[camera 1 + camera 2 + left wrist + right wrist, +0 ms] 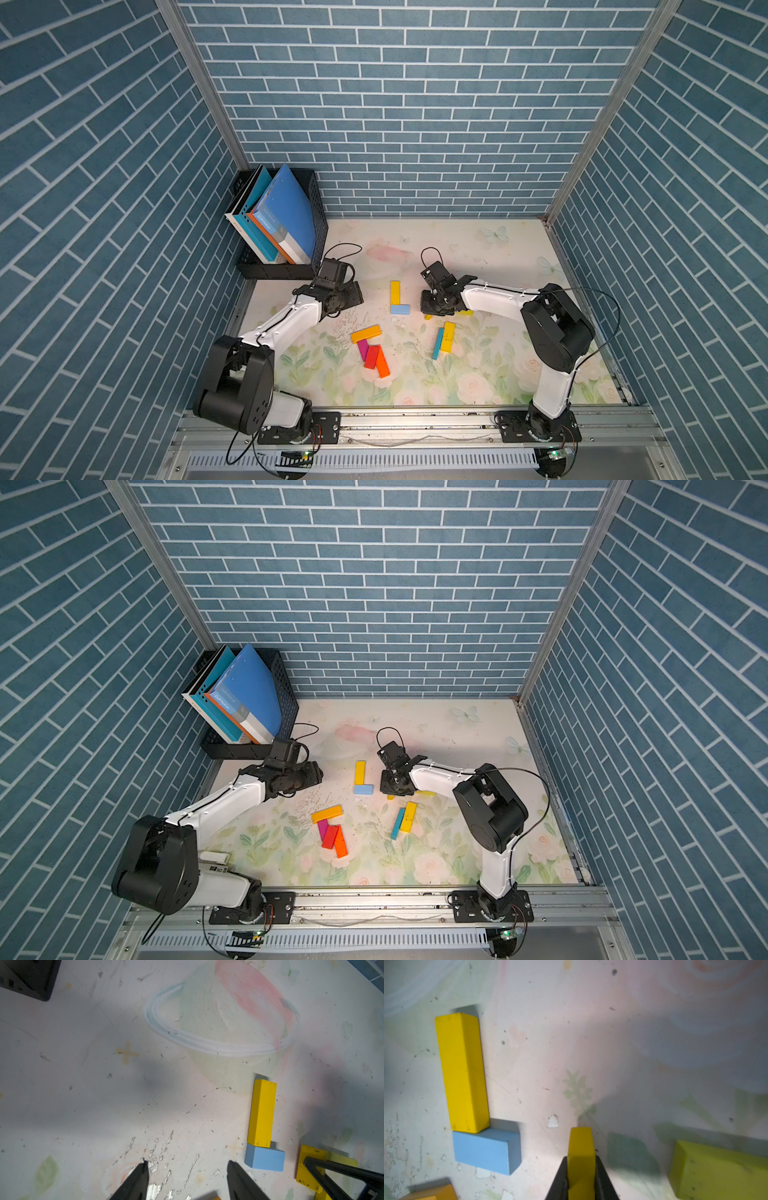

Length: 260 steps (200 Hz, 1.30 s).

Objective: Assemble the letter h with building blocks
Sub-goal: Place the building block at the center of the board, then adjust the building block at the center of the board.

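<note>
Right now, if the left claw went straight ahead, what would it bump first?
Probably only the bare table mat: nothing lies ahead of the open left claw. The yellow block and light blue block sit off to one side.

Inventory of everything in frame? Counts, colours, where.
Placed blocks: 2, yellow and light blue, touching in an L, mid-table.
Cluster blocks: 4, amber, magenta, red, orange, on the near side of the L.
Paired blocks: 2, teal and yellow, side by side near the right arm.
Stray block: 1, yellow, under the right forearm.
Held block: 1, yellow, in the right gripper.
File rack: 1, black, far left corner.
Folders: several, blue, in the rack.
Mat: 1, floral, tabletop.
Left gripper: 1, black, open, empty.
Right gripper: 1, black, shut on held block.
</note>
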Each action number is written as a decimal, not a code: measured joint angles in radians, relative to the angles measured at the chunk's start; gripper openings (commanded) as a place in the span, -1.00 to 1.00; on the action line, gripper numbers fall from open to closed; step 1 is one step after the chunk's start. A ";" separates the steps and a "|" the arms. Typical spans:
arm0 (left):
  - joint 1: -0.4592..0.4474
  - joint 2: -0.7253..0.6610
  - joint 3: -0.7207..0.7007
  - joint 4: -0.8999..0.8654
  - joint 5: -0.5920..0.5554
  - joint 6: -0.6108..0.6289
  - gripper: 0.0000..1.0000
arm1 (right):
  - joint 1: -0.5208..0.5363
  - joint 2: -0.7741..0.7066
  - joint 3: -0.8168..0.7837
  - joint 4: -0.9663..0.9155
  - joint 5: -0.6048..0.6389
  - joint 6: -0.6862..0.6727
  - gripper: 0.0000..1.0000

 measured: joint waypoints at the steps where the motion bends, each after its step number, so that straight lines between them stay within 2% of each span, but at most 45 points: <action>1: 0.000 0.000 0.000 0.000 0.000 0.000 0.31 | 0.000 0.002 0.001 0.000 0.001 0.004 -0.18; 35: -0.001 0.005 0.000 0.005 0.000 0.000 0.31 | 0.002 0.002 -0.005 -0.002 0.015 -0.012 0.01; 89: -0.014 0.010 0.000 0.013 0.004 -0.004 0.31 | -0.001 -0.078 -0.064 -0.098 0.106 -0.006 -0.10; 130: -0.024 0.011 0.000 0.012 0.007 -0.005 0.31 | -0.012 -0.111 -0.064 -0.125 0.132 -0.003 -0.10; 165: -0.025 0.011 0.000 0.012 0.006 -0.005 0.31 | -0.014 -0.106 -0.056 -0.111 0.115 -0.012 0.06; 193: -0.025 0.011 0.000 0.012 0.006 -0.005 0.31 | -0.015 -0.041 0.008 -0.103 0.114 -0.032 0.16; 207: -0.025 0.011 0.000 0.012 0.007 -0.005 0.31 | -0.017 0.000 0.037 -0.095 0.111 -0.043 0.15; 234: -0.026 0.011 0.000 0.012 0.006 -0.005 0.31 | -0.018 0.051 0.076 -0.094 0.106 -0.076 -0.04; 260: -0.026 0.012 0.000 0.012 0.007 -0.005 0.31 | -0.007 0.069 0.104 -0.092 0.094 -0.109 -0.04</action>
